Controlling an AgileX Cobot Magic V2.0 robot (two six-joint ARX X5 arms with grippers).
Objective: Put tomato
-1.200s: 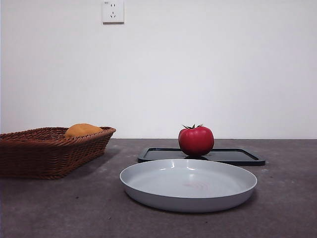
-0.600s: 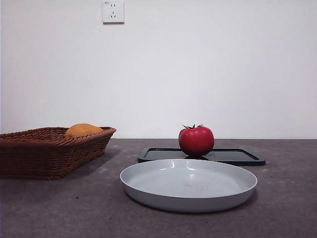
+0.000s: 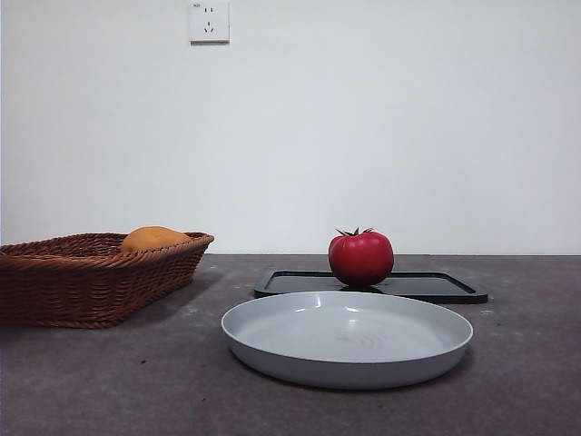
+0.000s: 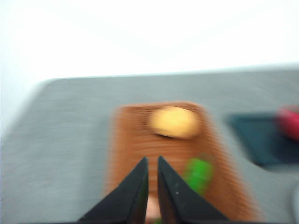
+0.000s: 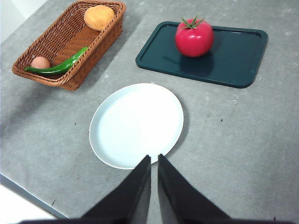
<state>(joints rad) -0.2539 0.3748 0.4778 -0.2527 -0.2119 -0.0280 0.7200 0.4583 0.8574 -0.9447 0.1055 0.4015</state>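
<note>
Wicker basket (image 3: 91, 277): left side of the tabletop, holding an orange-yellow fruit (image 3: 152, 238), a green pepper (image 5: 58, 66) and a small egg-like item (image 5: 40, 62)
Left gripper (image 4: 153, 186): above the basket, jaws nearly closed, empty; view blurred
Grey plate (image 3: 427, 350): front centre, bare, the likely target
Right gripper (image 5: 154, 186): high over the plate's near edge, jaws narrow, empty
Tomato (image 3: 361, 258): upright on the dark tray (image 3: 445, 286) behind the plate
Step advice: open wide, descend around the tomato's widest girth, squeeze gently; glossy skin may slip

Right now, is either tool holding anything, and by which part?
Nothing is held. Both tools, left and right, are shut on nothing. The tomato sits untouched on the dark tray.
</note>
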